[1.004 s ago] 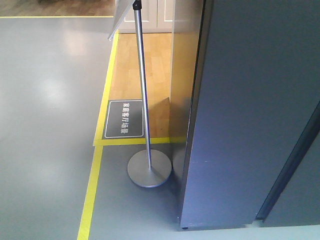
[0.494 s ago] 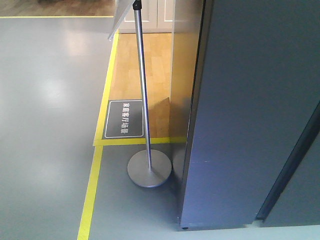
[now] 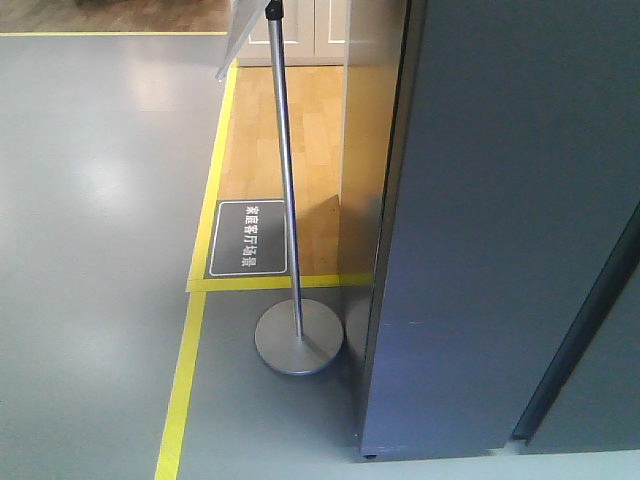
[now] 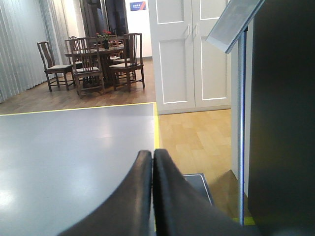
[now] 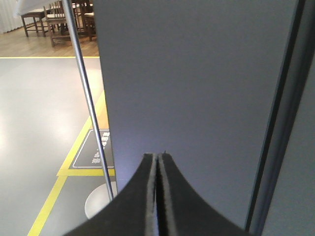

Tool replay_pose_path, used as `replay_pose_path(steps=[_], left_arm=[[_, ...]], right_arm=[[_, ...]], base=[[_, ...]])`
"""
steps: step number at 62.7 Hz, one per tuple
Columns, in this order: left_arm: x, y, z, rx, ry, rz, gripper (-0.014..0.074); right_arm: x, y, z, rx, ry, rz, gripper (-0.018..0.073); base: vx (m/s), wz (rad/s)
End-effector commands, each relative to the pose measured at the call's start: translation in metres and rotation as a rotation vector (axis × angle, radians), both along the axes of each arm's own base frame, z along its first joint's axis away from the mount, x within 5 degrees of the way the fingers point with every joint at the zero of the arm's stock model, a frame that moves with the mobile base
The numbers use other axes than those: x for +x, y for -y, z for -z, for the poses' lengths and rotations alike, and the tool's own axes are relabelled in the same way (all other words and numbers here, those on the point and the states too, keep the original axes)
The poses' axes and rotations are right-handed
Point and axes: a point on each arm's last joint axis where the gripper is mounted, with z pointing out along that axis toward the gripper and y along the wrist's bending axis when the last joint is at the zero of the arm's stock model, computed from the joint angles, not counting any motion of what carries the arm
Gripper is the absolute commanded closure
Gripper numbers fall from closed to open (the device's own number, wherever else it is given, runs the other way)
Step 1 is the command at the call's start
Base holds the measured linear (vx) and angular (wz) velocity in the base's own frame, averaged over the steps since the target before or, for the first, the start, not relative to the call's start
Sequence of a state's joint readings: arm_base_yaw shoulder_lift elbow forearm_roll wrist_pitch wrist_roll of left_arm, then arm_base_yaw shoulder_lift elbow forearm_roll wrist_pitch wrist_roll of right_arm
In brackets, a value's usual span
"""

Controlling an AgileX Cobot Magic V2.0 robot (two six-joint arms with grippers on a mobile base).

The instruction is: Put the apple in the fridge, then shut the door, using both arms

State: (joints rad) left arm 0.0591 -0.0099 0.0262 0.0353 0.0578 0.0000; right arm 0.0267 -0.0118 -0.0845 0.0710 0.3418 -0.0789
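Straight ahead of the right gripper, whose black fingers are pressed together with nothing between them, stands the fridge, its dark grey face filling the view, seemingly to face the door seam on its right. The left gripper, also clenched and empty, points past the fridge toward open grey floor. Left of the right gripper rises a sign stand. No apple is visible, so the pickup looks yet to begin.
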Motion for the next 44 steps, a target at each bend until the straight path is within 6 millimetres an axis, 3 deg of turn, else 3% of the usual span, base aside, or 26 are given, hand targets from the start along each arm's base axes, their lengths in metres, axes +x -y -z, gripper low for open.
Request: replay_pose_path(steps=[1,6,44], left_arm=[[0.0,0.0,0.002,-0.011,0.065,0.003,0.0603],[0.0,0.0,0.002,-0.011,0.065,0.003,0.0603],[0.0,0.0,0.002,-0.011,0.065,0.003,0.0603]], right_arm=[[0.003,0.002,0.0,-0.009,0.178,0.021,0.0563],[0.007,0.002,0.013,0.0,0.219,0.029,0.0563],[0.006,0.003,0.007,-0.001,0.276,0.033,0.0563]], base=[[0.0,0.0],[0.0,0.0],[0.0,0.0]])
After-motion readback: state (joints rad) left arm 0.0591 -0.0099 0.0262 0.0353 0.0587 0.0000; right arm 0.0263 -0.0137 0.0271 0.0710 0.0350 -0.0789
